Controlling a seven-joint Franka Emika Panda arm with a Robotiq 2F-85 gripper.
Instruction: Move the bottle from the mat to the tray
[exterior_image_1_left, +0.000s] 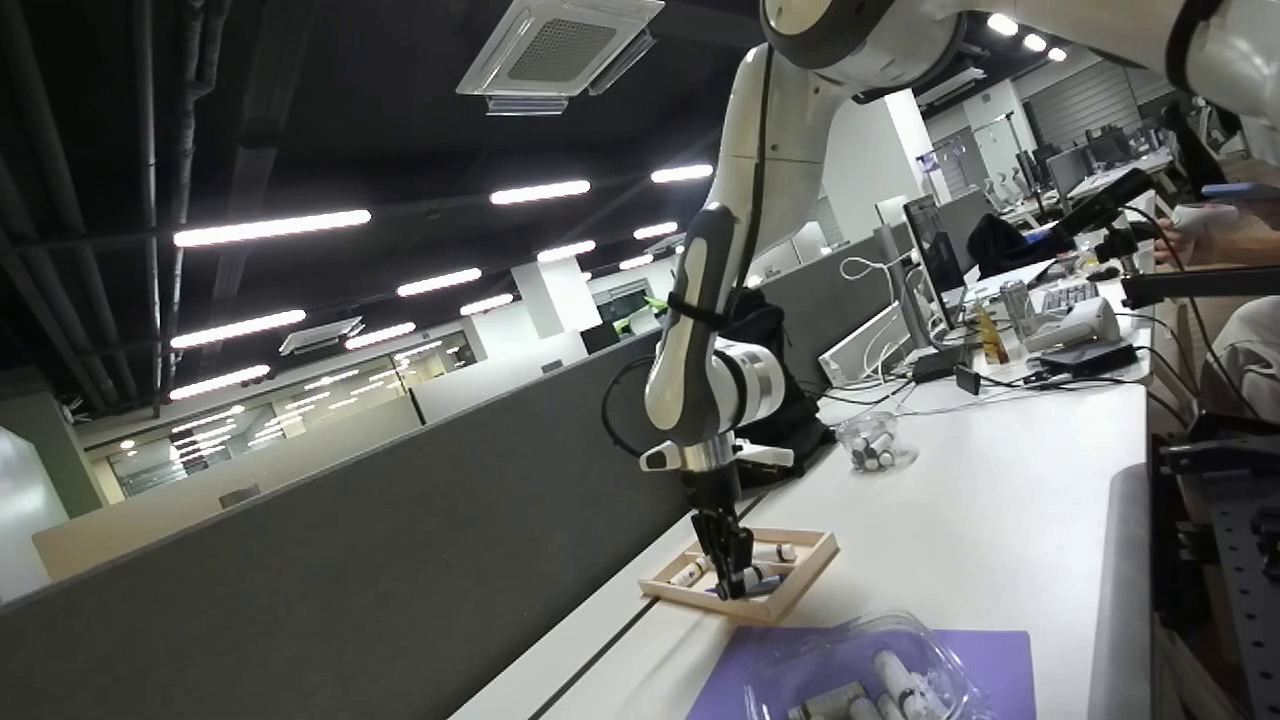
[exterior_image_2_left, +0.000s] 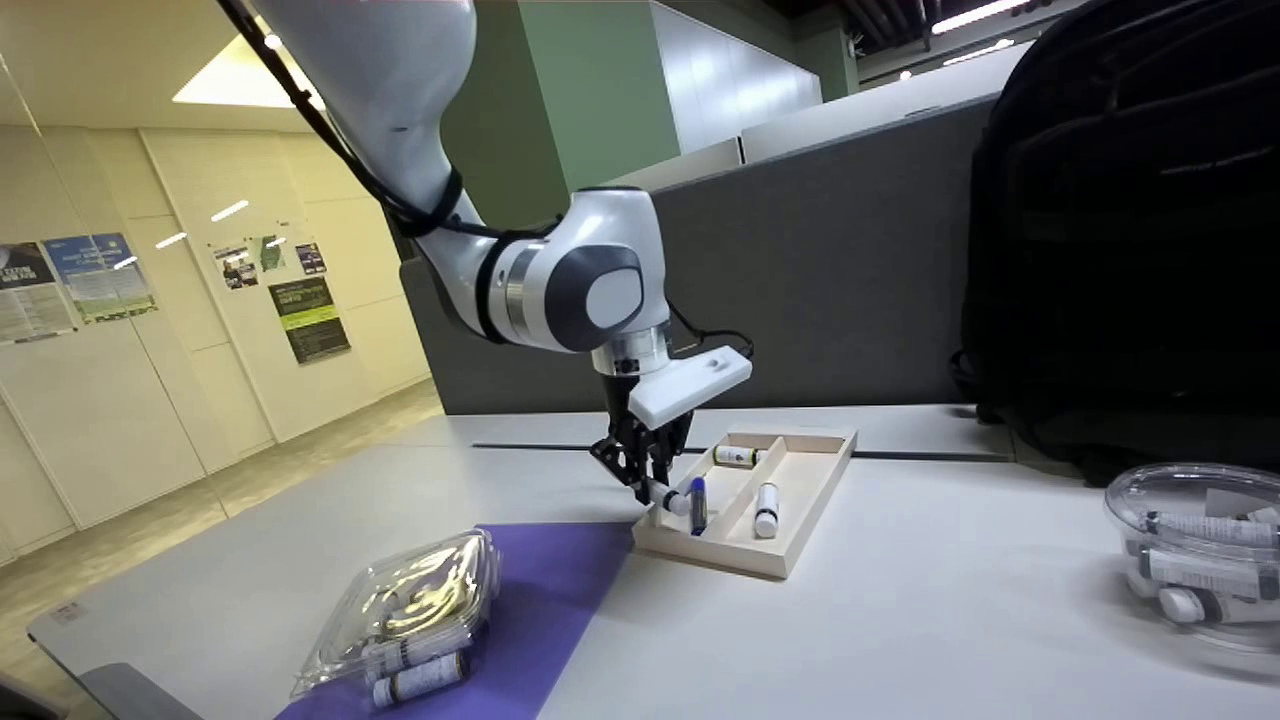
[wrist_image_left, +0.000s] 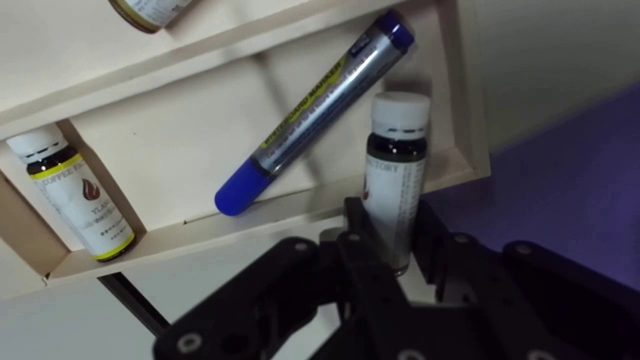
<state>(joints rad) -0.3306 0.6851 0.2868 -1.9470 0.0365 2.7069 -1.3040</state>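
Bottle (wrist_image_left: 397, 170) pinched in your jaws, cap over the tray (exterior_image_2_left: 710, 552), base jutting past its rim: let go here and that overhang could tip it out!

Both exterior views from farther off, tray (exterior_image_2_left: 797, 488) and mat (exterior_image_2_left: 565, 585) in common; wrist view close, downward.

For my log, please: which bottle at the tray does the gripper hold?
The bottle nearest the purple mat: the gripper holds only it; both others lie inside the tray.
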